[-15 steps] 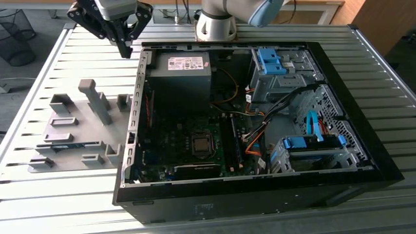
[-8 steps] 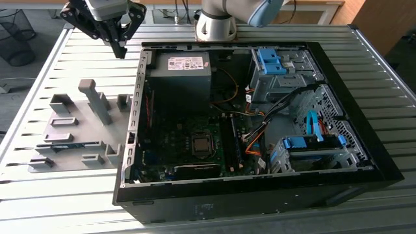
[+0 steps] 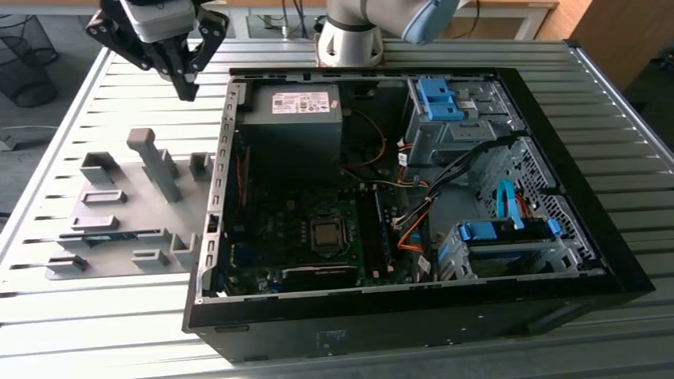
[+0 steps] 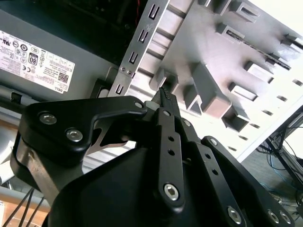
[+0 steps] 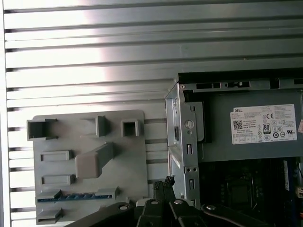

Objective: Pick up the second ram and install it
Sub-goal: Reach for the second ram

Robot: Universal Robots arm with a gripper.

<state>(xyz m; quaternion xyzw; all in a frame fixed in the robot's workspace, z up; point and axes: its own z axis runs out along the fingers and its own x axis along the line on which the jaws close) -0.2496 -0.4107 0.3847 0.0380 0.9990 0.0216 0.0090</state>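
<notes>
Slatted metal table (image 3: 63, 316) under all. At exterior view's left, grey holder tray (image 3: 137, 217). Second ram (image 3: 110, 234) stands on its long edge in tray slot, blue-green edge up, well apart from my jaws and lower than them. My gripper (image 3: 189, 91) hangs above table, between tray and back corner of case. Jaws pressed together, pinching nothing. At exterior view's right, open computer case (image 3: 621, 268), motherboard (image 3: 274, 229) exposed, well apart from jaws. My judgement: pickup not begun, grasp and install both left.

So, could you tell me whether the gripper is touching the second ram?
Apart. In the exterior view the gripper hangs well clear of the second ram.
</notes>
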